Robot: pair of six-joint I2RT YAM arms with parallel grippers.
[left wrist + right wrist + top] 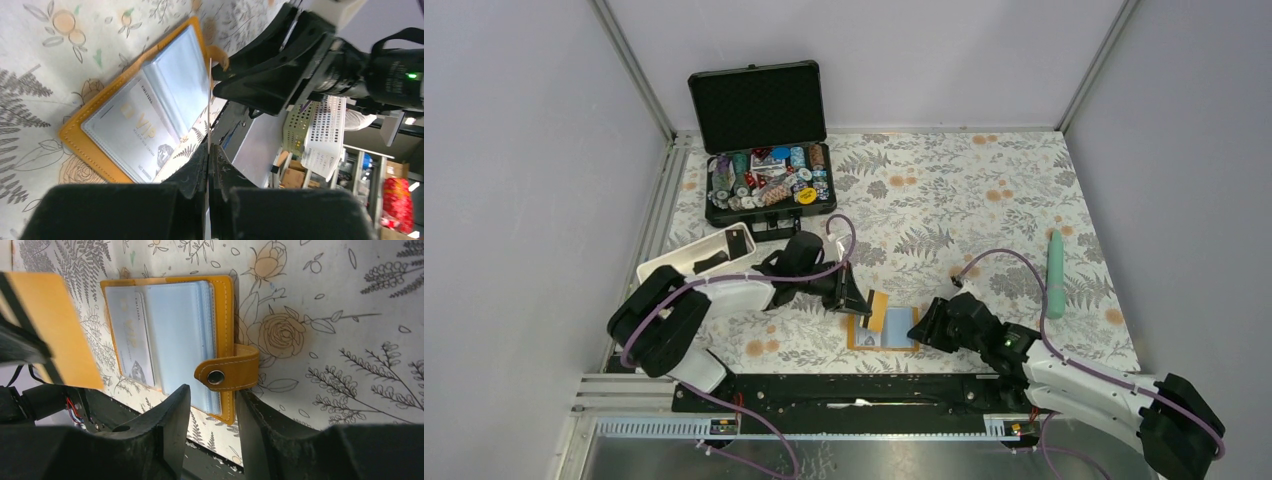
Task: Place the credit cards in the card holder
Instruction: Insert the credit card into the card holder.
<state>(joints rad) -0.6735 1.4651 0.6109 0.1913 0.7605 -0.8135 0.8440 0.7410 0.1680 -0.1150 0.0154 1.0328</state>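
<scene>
The orange card holder (pixel 871 338) lies open on the table, pale blue sleeves up; it also shows in the left wrist view (pixel 87 135) and right wrist view (pixel 224 295). A pale VIP credit card (pixel 131 340) sits in its left sleeve. My left gripper (pixel 859 298) is shut on a thin credit card (pixel 208 100), seen edge-on, held upright just above the holder's left side; its tan face with a black stripe shows in the right wrist view (pixel 55 330). My right gripper (pixel 212 402) stands part open astride the holder's near corner, below the snap tab (pixel 227 372).
An open black case (pixel 769 185) with poker chips stands at the back left. A white tray (pixel 686 262) lies by the left arm. A teal stick-shaped object (pixel 1055 270) lies at the right. Grey walls enclose the floral table.
</scene>
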